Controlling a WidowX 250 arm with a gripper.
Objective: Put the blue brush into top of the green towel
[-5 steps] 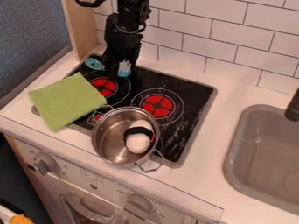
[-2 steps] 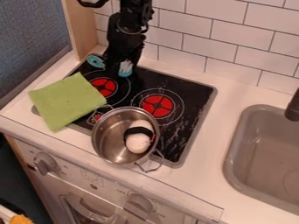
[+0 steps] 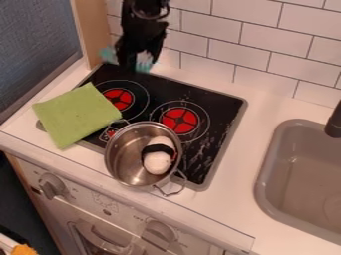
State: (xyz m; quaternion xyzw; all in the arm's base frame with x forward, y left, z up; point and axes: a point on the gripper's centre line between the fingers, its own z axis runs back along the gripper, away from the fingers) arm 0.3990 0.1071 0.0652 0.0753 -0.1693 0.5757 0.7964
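- Claw (image 3: 135, 62) in the camera view: closed on the brush (image 3: 107, 55), about its middle, only as far apart as the brush lets it; it hangs at the far left, by the far edge of the stove (image 3: 223, 112).
- Brush: blue, somewhat blurred, gripped crosswise, one end sticking out left of the claw and the other right; it is apart from the towel (image 3: 77, 115).
- Towel: green, folded flat, lying across the stove's left edge and partly on the counter (image 3: 233, 199).
- Pot (image 3: 123, 157): metal, at the near side of the stove, just right of the towel, one handle toward the towel, the other at the near right.
- Inside the pot: a white thing (image 3: 158, 163) with a black band round it.
- Stove: red burner marks, one right of the towel, another beyond the pot.
- Sink (image 3: 296, 164): grey, at the right, with a black tap (image 3: 334, 123) over its far side.
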